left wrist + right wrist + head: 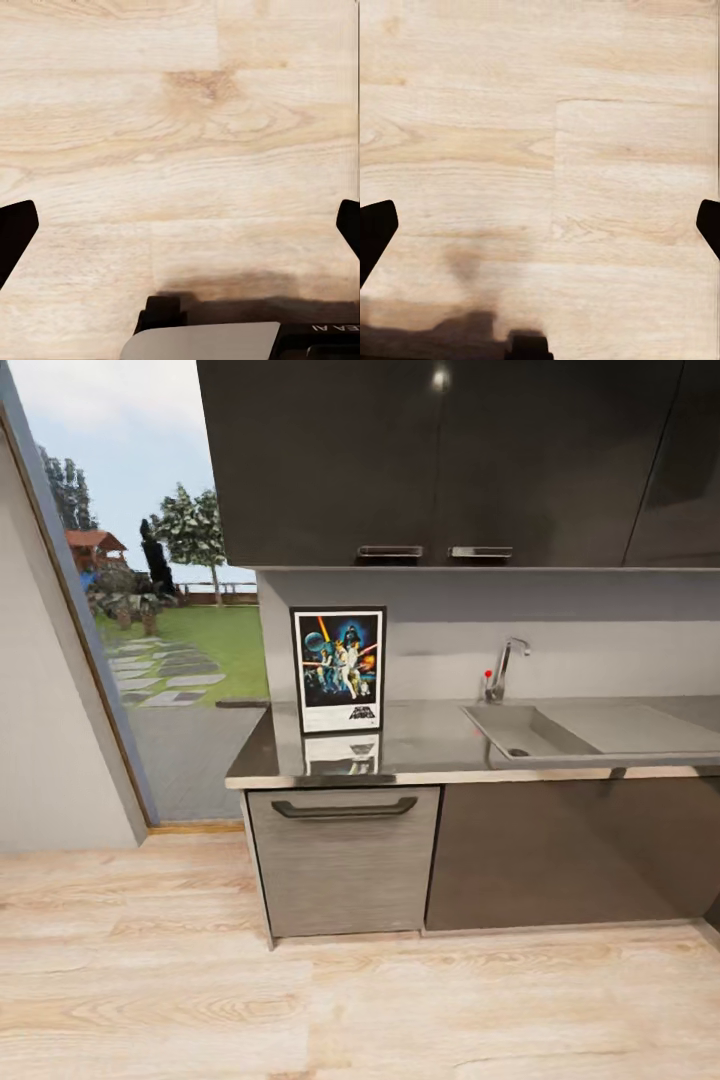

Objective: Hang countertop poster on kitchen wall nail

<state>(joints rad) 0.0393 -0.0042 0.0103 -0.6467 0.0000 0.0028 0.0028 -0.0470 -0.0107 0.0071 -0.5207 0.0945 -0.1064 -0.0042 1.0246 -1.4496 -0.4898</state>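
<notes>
Poster (339,671): upright on kitchen countertop (430,745), at 9 o'clock of sink (528,732). Left gripper (180,225) and right gripper (540,225): fingers spread wide, empty, over wood floor (300,1000), far from poster.

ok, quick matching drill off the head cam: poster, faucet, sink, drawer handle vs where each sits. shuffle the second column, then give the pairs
Things:
1. poster
2. faucet
3. sink
4. drawer handle

Places:
A. sunk into the kitchen countertop, right of the poster
B. on the cabinet front below the counter edge
C. standing upright at the counter's left end, against the wall
D. rising from the counter behind the basin

Pairs: 1-C, 2-D, 3-A, 4-B
</notes>
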